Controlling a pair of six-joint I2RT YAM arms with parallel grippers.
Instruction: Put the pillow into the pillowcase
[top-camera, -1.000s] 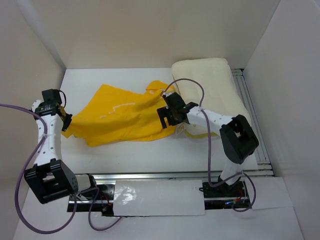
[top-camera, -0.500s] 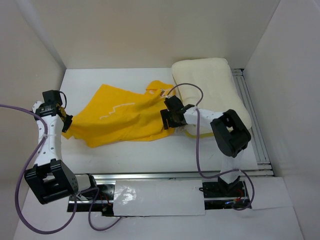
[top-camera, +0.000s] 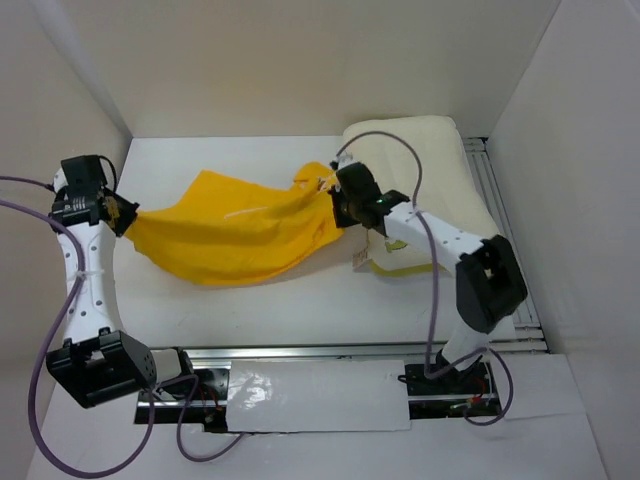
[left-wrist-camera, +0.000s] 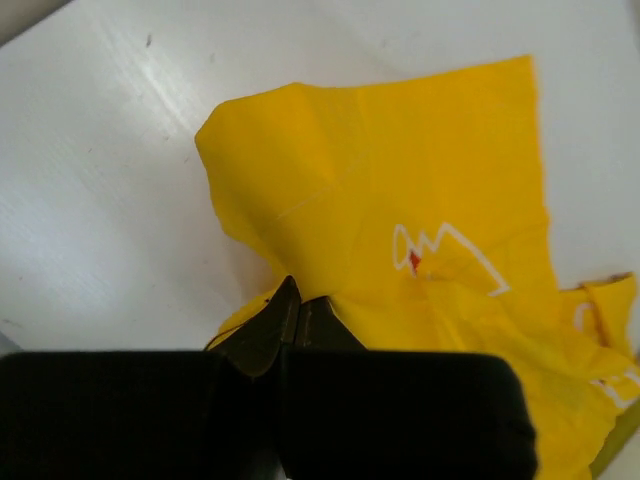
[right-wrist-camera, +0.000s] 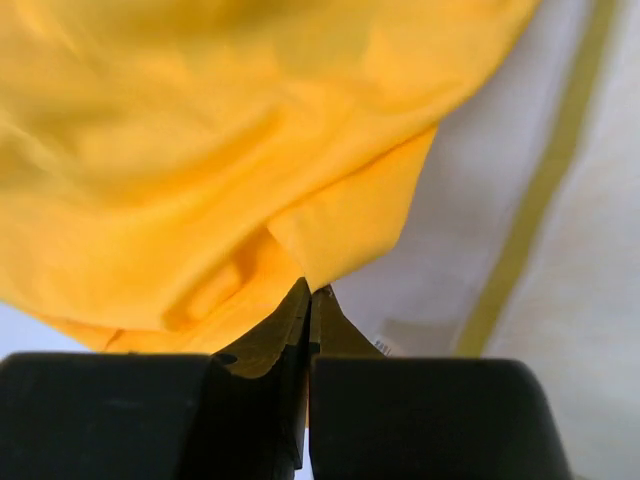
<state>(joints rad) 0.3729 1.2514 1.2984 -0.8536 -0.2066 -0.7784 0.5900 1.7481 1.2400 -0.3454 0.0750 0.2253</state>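
While left gripper (top-camera: 118, 212) and right gripper (top-camera: 340, 205) each pinch an end of the pillowcase (top-camera: 230, 235), slack beside the bare pillow (top-camera: 420, 150) far right, step looks like spreading it; next: aim mouth at pillow

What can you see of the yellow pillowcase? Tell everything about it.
The pillowcase is bright yellow, thin, wrinkled cloth with white printed lines. It is stretched between the left pincer, shut on one corner, and the right pincer, shut on the opposite edge. Its sagging middle looks to rest on the white table; its far end reaches the cream pillow.
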